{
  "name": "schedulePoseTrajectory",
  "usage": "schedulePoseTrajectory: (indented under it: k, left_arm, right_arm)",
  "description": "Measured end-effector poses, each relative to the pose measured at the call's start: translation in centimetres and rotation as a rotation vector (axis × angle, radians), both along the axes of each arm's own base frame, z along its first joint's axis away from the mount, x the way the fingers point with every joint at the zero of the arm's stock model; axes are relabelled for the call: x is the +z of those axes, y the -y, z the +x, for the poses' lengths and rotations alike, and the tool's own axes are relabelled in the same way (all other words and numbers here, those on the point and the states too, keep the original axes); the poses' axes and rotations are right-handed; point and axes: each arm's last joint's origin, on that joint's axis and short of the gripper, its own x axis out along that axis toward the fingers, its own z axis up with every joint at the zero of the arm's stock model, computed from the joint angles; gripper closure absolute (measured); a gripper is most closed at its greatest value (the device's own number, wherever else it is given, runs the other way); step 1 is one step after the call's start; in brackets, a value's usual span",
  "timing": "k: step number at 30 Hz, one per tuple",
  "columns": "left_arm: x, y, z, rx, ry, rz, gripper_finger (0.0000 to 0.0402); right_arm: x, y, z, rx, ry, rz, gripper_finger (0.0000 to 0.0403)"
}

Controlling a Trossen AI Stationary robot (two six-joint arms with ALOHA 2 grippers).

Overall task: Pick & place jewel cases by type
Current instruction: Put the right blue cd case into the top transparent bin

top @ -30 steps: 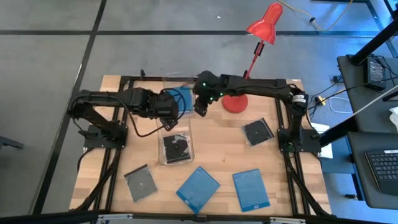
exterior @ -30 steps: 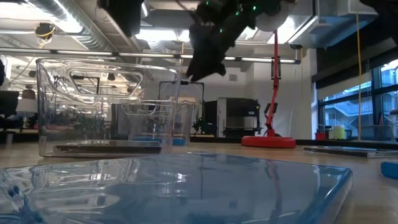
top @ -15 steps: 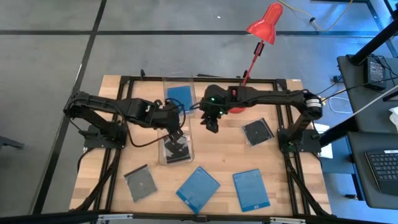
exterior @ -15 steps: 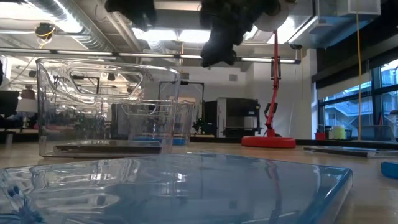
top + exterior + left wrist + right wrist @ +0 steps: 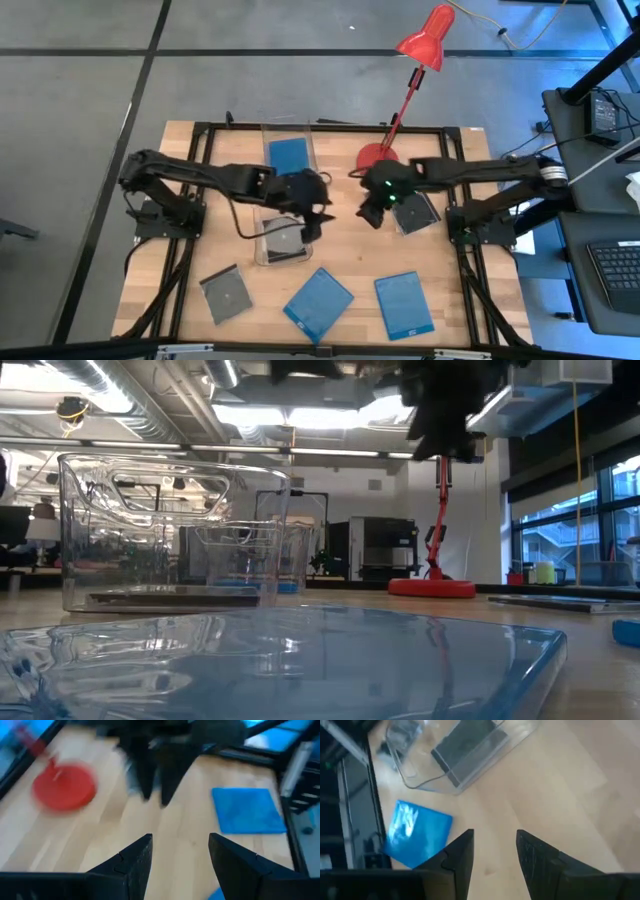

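Landmark: red lamp base (image 5: pixel 377 158). Left gripper (image 5: pixel 312 212) hovers beside the near clear bin (image 5: pixel 283 236), fingers (image 5: pixel 132 862) released, empty. Right gripper (image 5: pixel 372 213) hangs just in front of the base, fingers (image 5: pixel 457 856) parted, empty, beside a grey jewel case (image 5: pixel 416 212). Bare counter (image 5: pixel 345 250) separates them. Blue jewel cases (image 5: pixel 318 301) line the edge opposite the base.

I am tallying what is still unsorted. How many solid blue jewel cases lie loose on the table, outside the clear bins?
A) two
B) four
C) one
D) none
A: the high view shows two blue cases on the wood near the front edge; a third blue one already sits in the far bin.
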Motion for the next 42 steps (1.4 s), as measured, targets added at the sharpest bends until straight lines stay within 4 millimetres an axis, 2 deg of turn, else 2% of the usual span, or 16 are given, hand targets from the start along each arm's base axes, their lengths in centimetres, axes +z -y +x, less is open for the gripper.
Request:
schedulePoseTrajectory:
  k: [6, 10, 15, 20, 28, 32, 38, 42]
  left_arm:
    - [-2.6, 1.9, 3.4, -0.213, 0.053, 0.092, 0.0211]
    - [-4.5, 3.8, 5.5, -0.288, 0.103, 0.1, 0.0219]
    - [-6.3, 6.3, 8.3, -0.336, 0.147, 0.105, 0.0232]
    - [-8.5, 8.5, 10.6, -0.366, 0.137, 0.107, 0.0239]
    - [-11.8, 10.6, 13.7, -0.344, 0.146, 0.041, 0.0236]
    - [-12.9, 11.3, 14.7, -0.345, 0.185, 0.028, 0.0236]
    - [-14.4, 11.9, 15.6, -0.368, 0.253, 0.05, 0.0236]
    - [-15.1, 12.3, 15.9, -0.381, 0.271, 0.0, 0.0236]
  right_arm:
    - [1.3, -4.0, -4.0, -0.184, 0.03, 0.108, 0.0253]
    - [1.8, -6.9, -6.0, -0.201, 0.032, 0.146, 0.0253]
    - [1.1, -9.2, -7.7, -0.258, -0.111, 0.235, 0.0253]
    - [0.8, -11.4, -9.2, -0.183, -0.146, 0.206, 0.0253]
    - [-0.4, -12.3, -12.2, -0.277, -0.375, 0.146, 0.0253]
    - [-0.5, -12.9, -12.9, -0.265, -0.408, 0.151, 0.0245]
    - [-0.6, -13.8, -13.5, -0.213, -0.419, 0.15, 0.0175]
    - [-0.9, -14.4, -13.7, -0.155, -0.418, 0.102, 0.0131]
